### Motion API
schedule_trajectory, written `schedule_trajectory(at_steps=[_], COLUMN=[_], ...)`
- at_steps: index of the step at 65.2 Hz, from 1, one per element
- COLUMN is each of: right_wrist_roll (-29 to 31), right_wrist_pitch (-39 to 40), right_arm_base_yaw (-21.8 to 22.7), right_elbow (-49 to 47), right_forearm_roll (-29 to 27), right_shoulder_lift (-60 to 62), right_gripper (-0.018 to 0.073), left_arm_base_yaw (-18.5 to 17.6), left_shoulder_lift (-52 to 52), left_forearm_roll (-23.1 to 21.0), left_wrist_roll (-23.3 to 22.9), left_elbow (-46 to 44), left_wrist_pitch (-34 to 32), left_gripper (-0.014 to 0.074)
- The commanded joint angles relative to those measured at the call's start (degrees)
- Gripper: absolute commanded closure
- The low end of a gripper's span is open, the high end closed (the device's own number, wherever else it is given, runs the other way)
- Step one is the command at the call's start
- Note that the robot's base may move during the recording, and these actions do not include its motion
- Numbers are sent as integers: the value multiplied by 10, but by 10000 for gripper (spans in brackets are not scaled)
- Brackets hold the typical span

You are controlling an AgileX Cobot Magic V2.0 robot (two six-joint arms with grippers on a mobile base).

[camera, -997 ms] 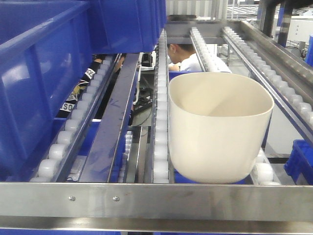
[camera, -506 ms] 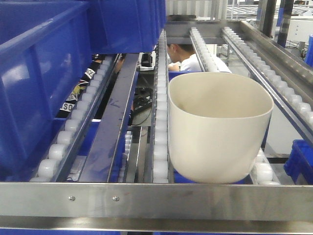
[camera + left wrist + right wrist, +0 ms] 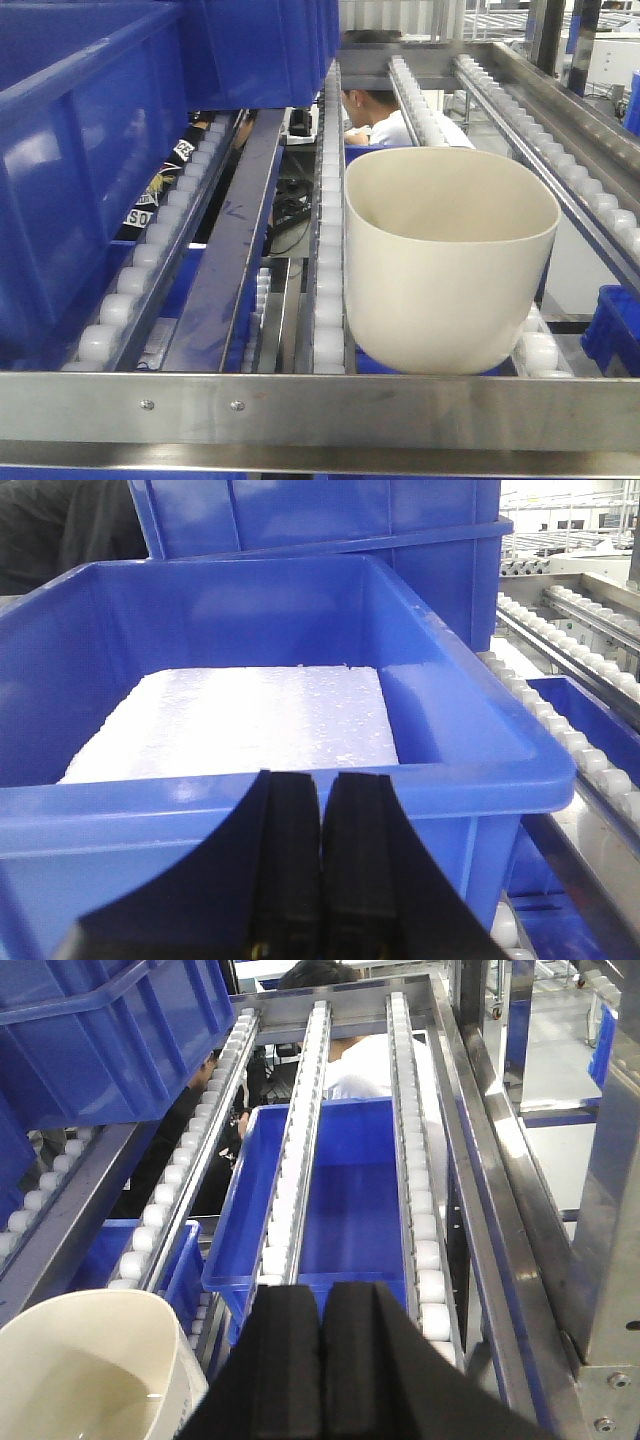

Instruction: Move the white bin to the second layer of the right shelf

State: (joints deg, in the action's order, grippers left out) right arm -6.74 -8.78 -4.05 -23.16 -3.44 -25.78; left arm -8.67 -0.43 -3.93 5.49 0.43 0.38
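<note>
Up close, both the left tool (image 3: 320,865) and right tool (image 3: 322,1360) are pinched fully together, holding nothing. The white bin (image 3: 450,260) sits on the roller shelf (image 3: 328,300) right behind the front bar (image 3: 320,410). Rounded bottom on rollers, so I reckon a bump could tip or roll it. Blue crates (image 3: 90,170) sit further back.

Bright, even overhead light w/ glare on steel front bar (image 3: 400,410), soft near-lens blur, slight grain.

Left claw (image 3: 320,865) – matte black, flared fingers; right claw (image 3: 322,1360) – same black, smooth blocky pads.
</note>
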Motion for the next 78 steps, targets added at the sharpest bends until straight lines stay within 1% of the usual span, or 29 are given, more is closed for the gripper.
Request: schedule_trajectory(at_steps=[1,26,34,48,60,70,78], right_wrist_roll=[2,7,7,7,7,7,7], right_wrist_pitch=[55,56,59,68,74,88,92], right_arm_base_yaw=[3,3,3,3,3,24,43], right_elbow=[-17,-10,25,135,203,234,239], right_forearm_roll=[-1,3,3,12,16,16,16], right_shoulder_lift=[-2,11,46,147,217,256,276], right_gripper=[536,536,536,536,536,536,536], left_arm_base_yaw=[-1,-1,-1,-1,-1,-1,-1], left_shoulder_lift=[-8,-8,-8,-8,-8,-8,-8], left_forearm_roll=[-3,-3,-3,-3,-3,-3,-3], left_wrist_roll=[-4,-4,-4,-4,-4,-4,-4], left_elbow=[19,19,19,19,19,19,19], left_wrist_pitch=[-50,-50,-50,-50,-50,-50,-50], left_gripper=[512,512,512,512,512,512,512])
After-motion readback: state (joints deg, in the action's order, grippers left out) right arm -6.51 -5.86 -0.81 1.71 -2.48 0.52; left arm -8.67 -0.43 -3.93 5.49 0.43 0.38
